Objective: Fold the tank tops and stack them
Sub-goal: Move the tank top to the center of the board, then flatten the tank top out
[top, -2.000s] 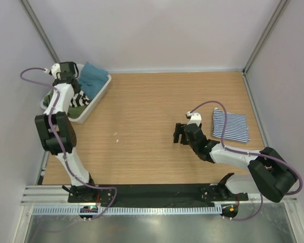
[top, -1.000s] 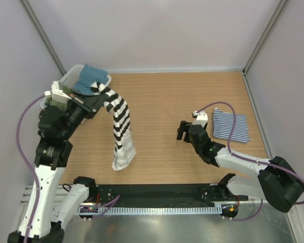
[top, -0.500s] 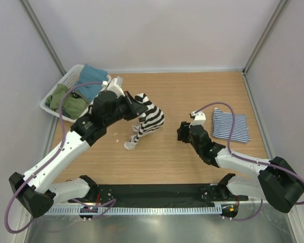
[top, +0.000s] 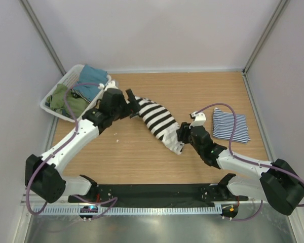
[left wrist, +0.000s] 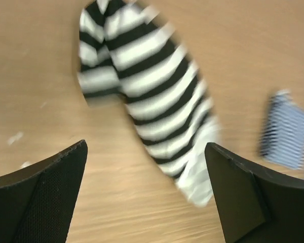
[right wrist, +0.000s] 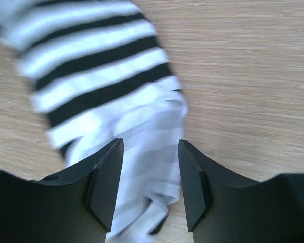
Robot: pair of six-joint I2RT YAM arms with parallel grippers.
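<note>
Status, overhead view: broad black-and-white striped tank top lies stretched out on the table, running diagonally from the far-left side toward centre. Its striped end sits next to the left gripper; its pale, mostly white end sits at the right gripper.

Left wrist view: left gripper has its jaws spread wide with nothing between them. The striped top lies on the wood beyond the fingertips, not touching either finger. Picture is motion-blurred.

Right wrist view: right gripper has its jaws about half open, in front of the white bunched end of the top. The cloth shows beyond the gap and does not meet both inner faces. It is not pinched.

Thin navy-and-white striped tank top is folded into a flat rectangle on the right side of the table, just beside the right arm's cable and well apart from the other top. It shows as a blurred patch at the right edge of the left wrist view.

White slatted basket stands at the far-left corner, holding a teal cloth and an olive-green cloth. The left arm reaches past the basket's near side.
</note>
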